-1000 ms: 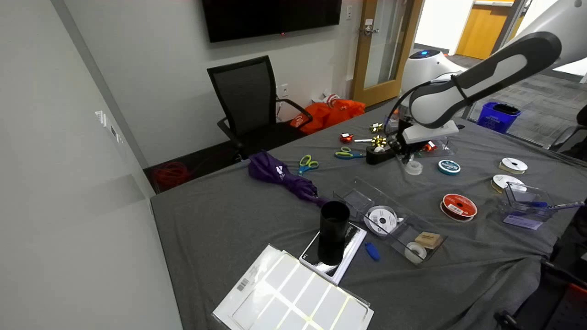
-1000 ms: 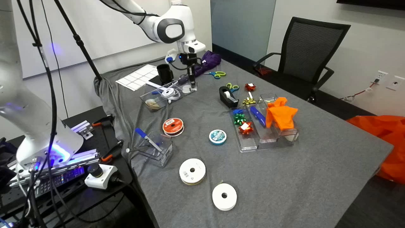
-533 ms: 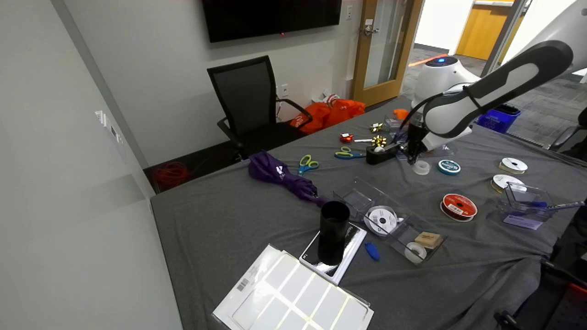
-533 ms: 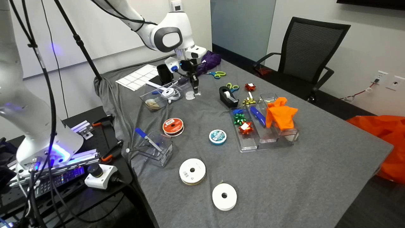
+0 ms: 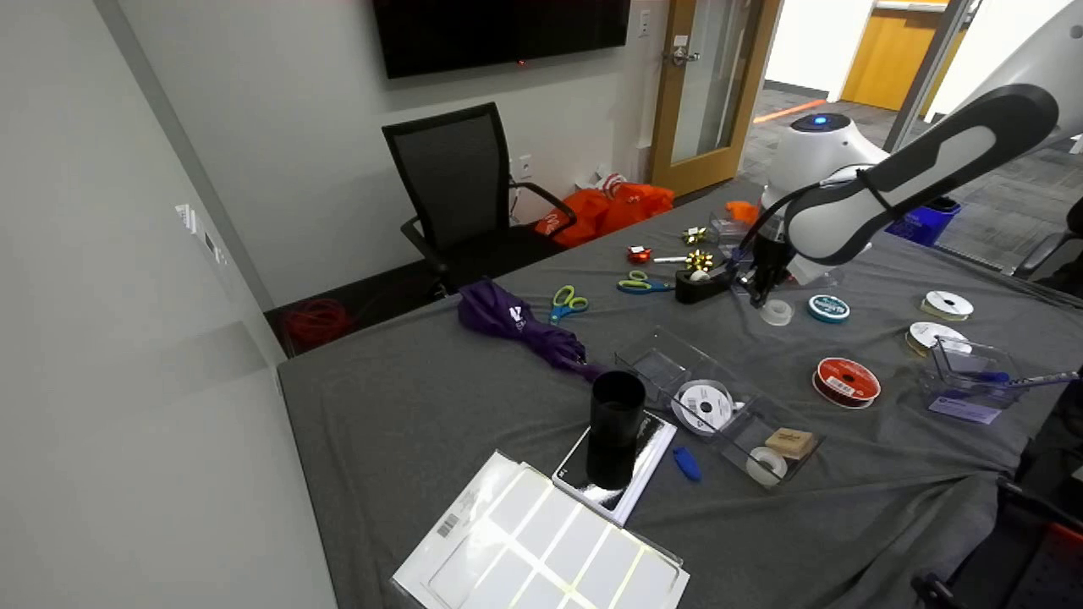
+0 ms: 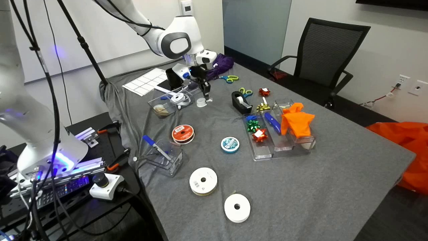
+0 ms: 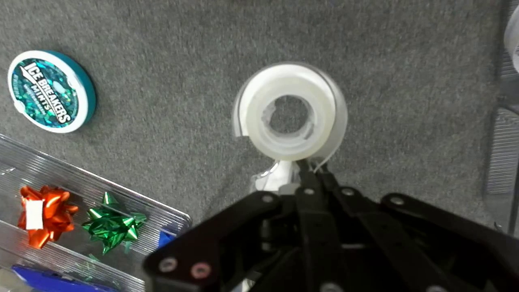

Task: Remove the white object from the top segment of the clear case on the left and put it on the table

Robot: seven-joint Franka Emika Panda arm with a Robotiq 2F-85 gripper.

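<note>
- Gripper (image 7: pixel 313 170): black, jointed, dotted with round bolts, reaching in from the bottom of the wrist view; its fingers are pressed nearly together, pinching the thin clear plastic edge of the tape roll (image 7: pixel 290 146).
- Tape roll: a milky ring in a curved, glossy shell, at the centre of the wrist view, over the counter (image 5: pixel 406 423); whether it touches the cloth, I cannot tell. Both exterior views show it outside the clear case (image 5: pixel 662 370).
- Counter: draped in matt dark grey fabric, finely grained up close, creased toward the lower right of an exterior view.
- Clear case: long, thin-walled plastic, right of centre there, with a flat white spool (image 5: pixel 719 406) midway and a tan block (image 5: pixel 791 443) beside a white roll (image 5: pixel 753 469) at its lower right end.
- Mint tin (image 7: pixel 46 91): round, white-rimmed, teal-sided, glittery lid, upper left of the wrist view.
- Ribbed tray (image 7: pixel 121 187): clear plastic, lower left, holding shiny red (image 7: pixel 46 215) and green bows (image 7: pixel 113 223).
</note>
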